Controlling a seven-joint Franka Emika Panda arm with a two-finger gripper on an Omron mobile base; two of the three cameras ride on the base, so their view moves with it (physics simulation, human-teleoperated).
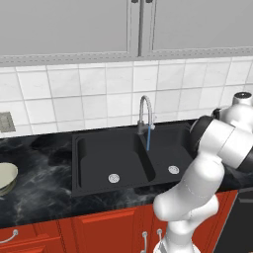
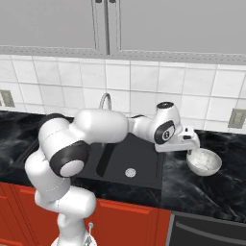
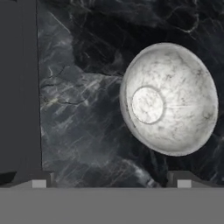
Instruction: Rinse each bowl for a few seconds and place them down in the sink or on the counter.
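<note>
The white-grey bowl sits on the counter just right of the sink; the gripper, fingers spread wide and seemingly empty, hovers above its near rim.

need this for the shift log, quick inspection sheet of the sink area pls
surface: glossy black marble counter with whitish veins, above red cabinet fronts
job's things: white-grey bowl upright on the counter right of the sink; greenish-cream bowl on the counter left of the sink; faucet running a thin blue stream into the basin
clutter: nothing seen
grippers: gripper open, above the white-grey bowl, holding nothing
cables: nothing seen
surroundings: white tiled wall, grey upper cabinets, wall outlets
</note>
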